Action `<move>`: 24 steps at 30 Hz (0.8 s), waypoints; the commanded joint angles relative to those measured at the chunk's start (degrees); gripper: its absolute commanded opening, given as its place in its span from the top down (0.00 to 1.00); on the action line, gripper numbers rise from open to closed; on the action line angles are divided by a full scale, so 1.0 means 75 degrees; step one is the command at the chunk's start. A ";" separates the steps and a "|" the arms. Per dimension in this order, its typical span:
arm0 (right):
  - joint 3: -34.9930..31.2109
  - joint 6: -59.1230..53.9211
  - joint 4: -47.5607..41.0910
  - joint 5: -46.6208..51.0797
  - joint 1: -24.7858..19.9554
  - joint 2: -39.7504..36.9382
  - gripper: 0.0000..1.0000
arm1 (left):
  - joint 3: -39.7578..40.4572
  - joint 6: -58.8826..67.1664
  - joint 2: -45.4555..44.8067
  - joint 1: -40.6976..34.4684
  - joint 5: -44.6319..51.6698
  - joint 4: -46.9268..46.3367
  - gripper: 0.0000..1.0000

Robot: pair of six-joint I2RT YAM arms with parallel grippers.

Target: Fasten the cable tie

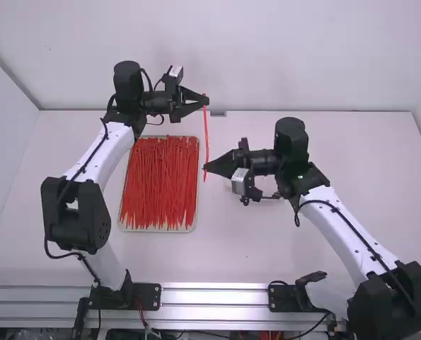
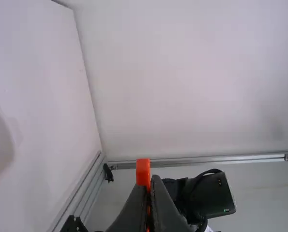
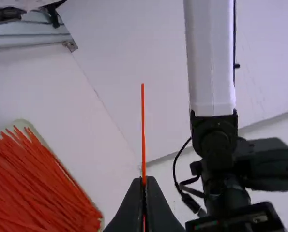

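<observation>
Two arms (left arm [image 1: 90,159], right arm [image 1: 344,227]), two grippers (left gripper [image 1: 204,99], right gripper [image 1: 207,167]). One tie [image 1: 205,134] at frame centre. One tray [image 1: 157,229], centre left, with a heap of ties [image 1: 160,180] beyond counting.

White table [image 1: 238,241] below left claw [image 1: 206,100]. Plain white back wall [image 1: 302,49] rises near it. Aluminium rail [image 1: 210,290] edges table, well apart from claw.

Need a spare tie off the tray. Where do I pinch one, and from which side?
Pinch a top strand near its tip at a short edge of the tray, where the cable ties splay apart. Come straight down from above and close across the strand. They lie flat, parallel and packed, so mid-pile you would likely grab several.
</observation>
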 commanded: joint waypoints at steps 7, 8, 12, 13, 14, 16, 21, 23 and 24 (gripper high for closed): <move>-0.0050 0.2413 0.0251 0.0976 0.0006 0.0026 1.00 | -0.0070 0.0309 -0.0006 -0.0099 0.0117 0.0055 0.98; -0.0050 0.2288 0.0192 0.0854 0.0006 0.0026 1.00 | -0.0070 0.0306 -0.0006 -0.0099 0.0117 0.0052 0.98; -0.0052 0.1708 -0.0143 0.0425 0.0006 0.0026 1.00 | -0.0070 0.0440 -0.0006 -0.0093 0.0108 0.0052 0.98; -0.0052 0.1512 -0.0405 0.0227 -0.0006 0.0026 1.00 | -0.0070 0.0510 -0.0006 -0.0096 0.0119 0.0055 0.98; -0.0058 0.1504 -0.0525 0.0207 -0.0009 0.0026 1.00 | -0.0070 0.0516 -0.0006 -0.0105 0.0114 0.0050 0.98; -0.0067 0.1638 -0.0577 0.0213 -0.0009 0.0026 1.00 | -0.0073 0.0723 -0.0006 -0.0108 0.0085 0.0052 0.98; -0.0070 0.3054 -0.0017 0.0265 -0.0009 0.0026 1.00 | -0.0070 0.1396 -0.0006 -0.0105 -0.0379 0.0061 0.98; -0.0070 0.3727 0.0379 0.0291 -0.0009 0.0026 1.00 | -0.0070 0.1644 -0.0006 -0.0108 -0.0493 0.0087 0.98; -0.0070 0.4310 0.0758 0.0286 -0.0009 0.0026 1.00 | -0.0070 0.1778 -0.0006 -0.0105 -0.0522 0.0122 0.98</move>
